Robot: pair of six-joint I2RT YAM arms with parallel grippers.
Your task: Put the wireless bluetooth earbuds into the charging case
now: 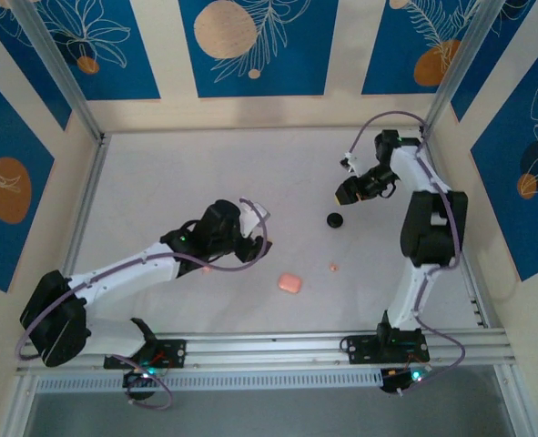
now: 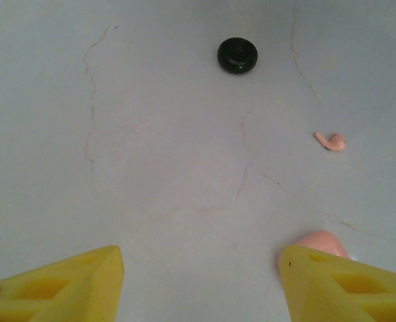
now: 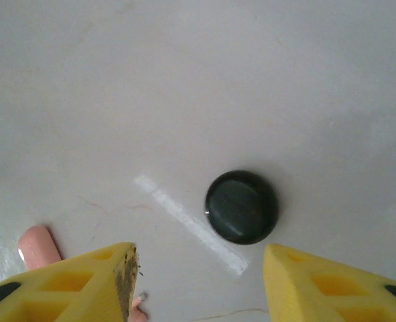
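Hanging over table (image 1: 159, 182): left gripper (image 2: 201, 268) spread wide, holding nothing; right gripper (image 3: 198, 268) spread too, black round thing (image 3: 241, 206) just ahead; pink earbud (image 1: 333, 267) lies at 6 o'clock from it; pink case (image 1: 289, 283) at 8 o'clock from earbud.

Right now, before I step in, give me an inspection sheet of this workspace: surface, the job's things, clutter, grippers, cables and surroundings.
Surface: white table, fine cracks, one strip of white tape.
Job's things: pink case lies flat near the front, lid state unclear; tiny pink curled piece, an earbud with its stem visible, lies further back, outside the case.
Clutter: black round piece, apart from both.
Grippers: left gripper open, empty, close to the case; right gripper open, empty, just short of the black round piece.
Cables: purple cables loop along both arms.
Surroundings: blue-and-cream patterned walls, metal frame posts.
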